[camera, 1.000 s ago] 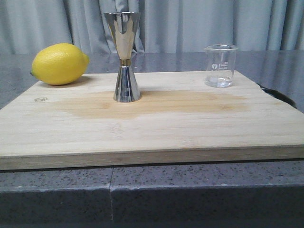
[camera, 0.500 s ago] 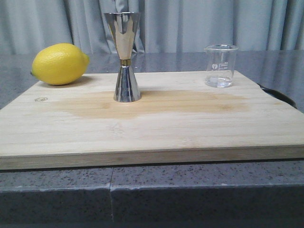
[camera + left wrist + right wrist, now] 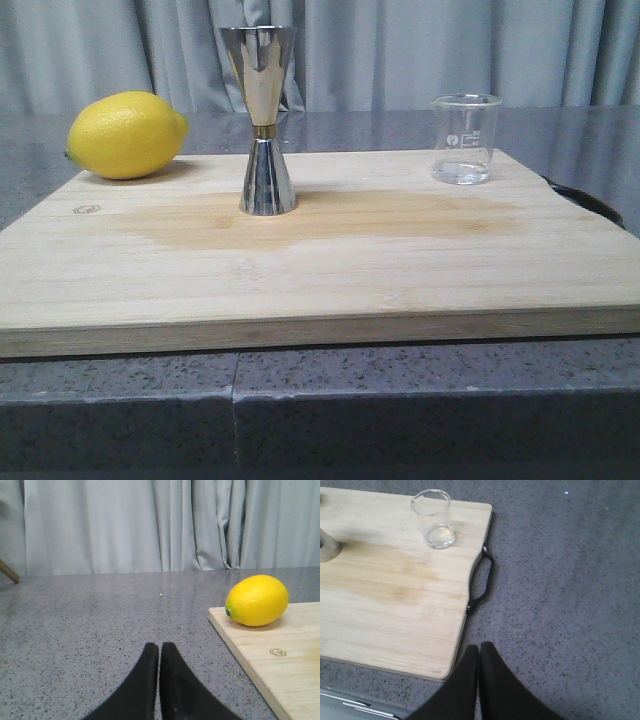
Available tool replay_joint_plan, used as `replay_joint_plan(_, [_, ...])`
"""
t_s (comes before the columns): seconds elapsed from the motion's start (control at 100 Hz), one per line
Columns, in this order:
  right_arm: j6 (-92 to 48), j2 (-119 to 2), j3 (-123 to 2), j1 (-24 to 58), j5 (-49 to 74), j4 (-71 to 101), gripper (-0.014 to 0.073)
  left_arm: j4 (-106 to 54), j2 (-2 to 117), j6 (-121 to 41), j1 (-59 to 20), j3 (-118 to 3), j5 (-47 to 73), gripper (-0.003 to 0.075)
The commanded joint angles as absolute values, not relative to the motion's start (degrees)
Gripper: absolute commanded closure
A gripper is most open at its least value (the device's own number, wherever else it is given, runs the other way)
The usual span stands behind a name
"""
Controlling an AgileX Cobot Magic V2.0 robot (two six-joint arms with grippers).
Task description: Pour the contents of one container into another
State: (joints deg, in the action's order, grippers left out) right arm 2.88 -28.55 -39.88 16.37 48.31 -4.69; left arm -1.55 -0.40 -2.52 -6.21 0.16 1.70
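A small clear glass beaker (image 3: 465, 138) stands upright at the back right of the wooden board (image 3: 320, 260); the right wrist view shows the beaker (image 3: 433, 519) from above. A shiny steel jigger (image 3: 263, 120) stands upright near the board's middle back, and its base edge (image 3: 327, 547) shows in the right wrist view. My left gripper (image 3: 160, 647) is shut and empty over the grey counter, left of the board. Also shut and empty, my right gripper (image 3: 479, 647) hovers off the board's right front corner. Neither gripper appears in the front view.
A yellow lemon (image 3: 126, 134) lies on the board's back left corner, and the lemon (image 3: 257, 600) also shows in the left wrist view. A black handle (image 3: 483, 580) sticks out of the board's right edge. Speckled grey counter (image 3: 560, 580) surrounds the board; grey curtains hang behind.
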Motion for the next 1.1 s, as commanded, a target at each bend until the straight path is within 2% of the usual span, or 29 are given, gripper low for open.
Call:
replay_joint_plan(0.0, [2.7,-26.1,-40.1,14.3,41.6,-6.0,0.065,-1.5,-1.8,-2.3,-6.1,0.4,-2.9,0.0739])
replay_joint_plan(0.2, [2.7,-15.0,-28.6,4.8,22.8,-5.3,0.065,-1.5,-1.8,-2.3,-6.1,0.4,-2.9,0.0739])
replay_joint_plan(0.37, [2.7,-5.8,-17.2,-0.8,14.1,-4.8,0.065,-1.5,-1.8,-2.3,-6.1,0.4,-2.9,0.0739])
replay_joint_plan(0.61, [2.7,1.5,-4.8,-1.1,5.1,-4.4,0.065,-1.5,-1.8,-2.3,-6.1,0.4,-2.8,0.0739])
replay_joint_plan(0.81, [2.7,1.8,2.6,-1.2,-5.0,-4.1,0.065,-1.5,-1.8,-2.3,-6.1,0.4,-2.8,0.0739])
replay_joint_plan(1.09, [2.7,1.8,2.4,-1.2,-5.0,-4.1,0.065,-1.5,-1.8,-2.3,-6.1,0.4,-2.8,0.0739])
